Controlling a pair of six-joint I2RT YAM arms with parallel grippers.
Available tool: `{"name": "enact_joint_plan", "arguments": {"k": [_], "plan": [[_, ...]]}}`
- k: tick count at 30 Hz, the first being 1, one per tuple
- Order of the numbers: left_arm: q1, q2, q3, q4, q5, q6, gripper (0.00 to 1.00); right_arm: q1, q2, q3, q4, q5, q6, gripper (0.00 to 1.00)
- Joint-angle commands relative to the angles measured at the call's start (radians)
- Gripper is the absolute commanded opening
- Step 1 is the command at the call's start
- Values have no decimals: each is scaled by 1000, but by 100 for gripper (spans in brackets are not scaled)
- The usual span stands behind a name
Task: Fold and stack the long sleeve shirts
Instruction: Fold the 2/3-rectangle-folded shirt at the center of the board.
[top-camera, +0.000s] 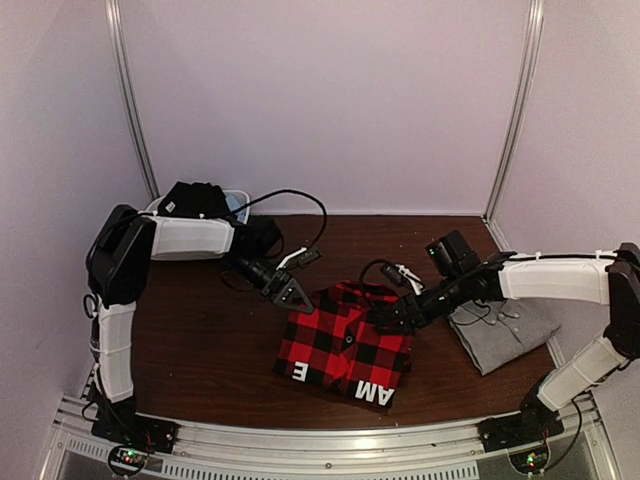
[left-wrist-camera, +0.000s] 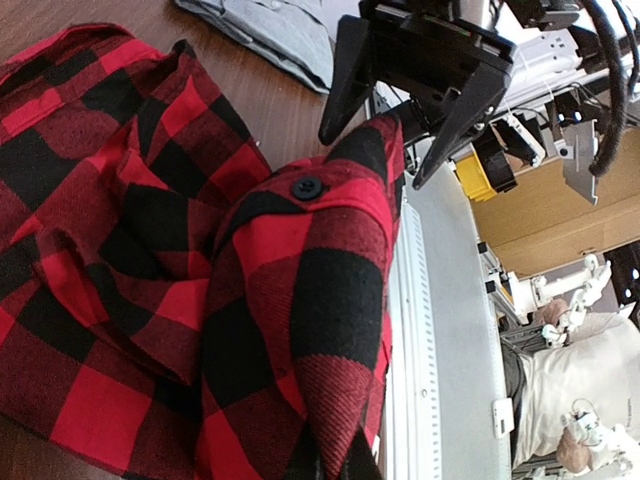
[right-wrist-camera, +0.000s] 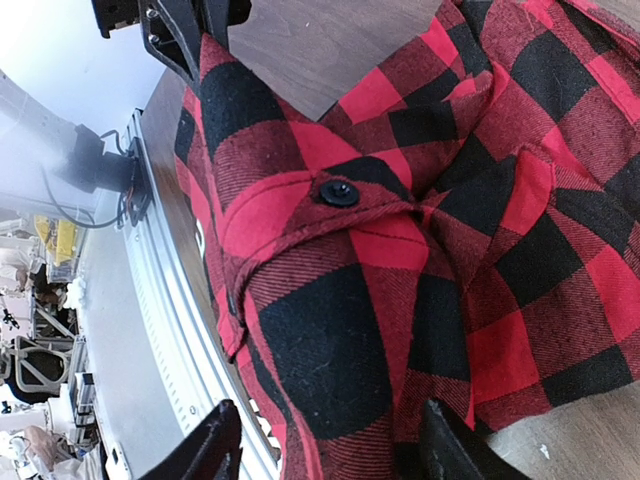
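On the brown surface (top-camera: 200, 340): folded red-and-black flannel shirt (top-camera: 345, 350) at mid-front, white lettering only partly readable. Folded grey shirt (top-camera: 505, 335) near its right side, partly covered by the right arm. White tub (top-camera: 238, 202) at far left, mostly hidden behind the left arm, contents impossible to tell. Left pincer (top-camera: 293, 294) pressed together on the flannel's raised edge. Right pincer (left-wrist-camera: 378, 150) spread astride the same edge.
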Motion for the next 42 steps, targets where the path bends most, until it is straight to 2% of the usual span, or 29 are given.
{"name": "enact_joint_plan", "arguments": {"k": [1,6,8,12,20,26,29,32,35,38,39,42], "plan": [[0,-19,-50,111,48,-47,0,-6,-41,-41,61,11,10,66],[0,-91,-140,325,58,-205,0,-2,-118,-94,80,45,28,77],[0,-134,-188,409,66,-297,0,10,-155,-132,106,72,42,79],[0,-196,-241,505,81,-378,0,37,-175,-167,142,134,70,80],[0,-221,-267,524,96,-395,0,128,-151,-202,241,255,66,81],[0,-224,-284,524,104,-387,0,190,-127,-195,280,357,41,77],[0,-223,-286,524,104,-387,0,204,-118,-193,285,366,34,67],[0,-228,-283,525,97,-390,0,220,-117,-191,268,366,30,52],[0,-244,-289,525,81,-397,0,240,-135,-187,245,348,38,26],[0,-286,-320,519,39,-398,0,269,-181,-187,213,329,61,4],[0,-301,-335,511,24,-397,0,280,-198,-188,207,319,74,0],[-7,-358,-379,454,-38,-375,0,325,-240,-189,214,262,131,0]]}}
